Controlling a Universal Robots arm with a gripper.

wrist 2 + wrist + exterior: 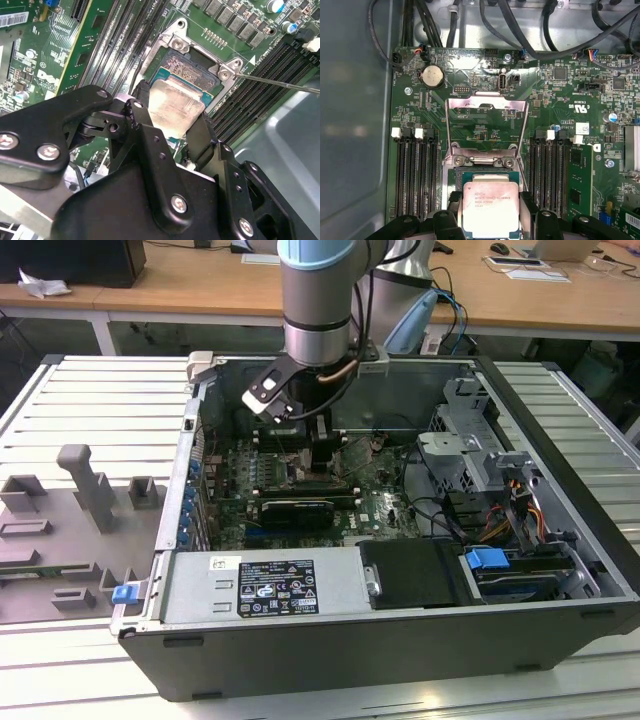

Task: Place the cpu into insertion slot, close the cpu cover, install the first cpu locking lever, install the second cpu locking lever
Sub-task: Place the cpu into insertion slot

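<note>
Gripper [171, 119] clamped on one cpu [175, 100]: the two black fingers [141, 107] are partly open, each pressing a side edge of the chip, silvery face up. The first wrist view shows the same hold, gripper [491, 212] on cpu [490, 205]. The chip hangs over the gripper-side part of the insertion slot [192, 67]; the slot's far strip of contacts lies uncovered just beyond the fingertips. Cannot tell whether the chip touches the slot or sits just above it. One cpu cover [487, 103] stands swung open beyond the slot [485, 176], a silvery frame with board visible through its cut-out. One thin locking lever [280, 82] runs out from the slot corner, unlatched. Two banks of long black memory slots [415, 175] flank the fingers, one bank each side. One coin battery [432, 76] sits further out past the cover. The cpu edge nearest the gripper body is visible between the fingers in the second wrist view. In the exterior view the gripper [322, 455] reaches down inside the open computer case [400, 660].
</note>
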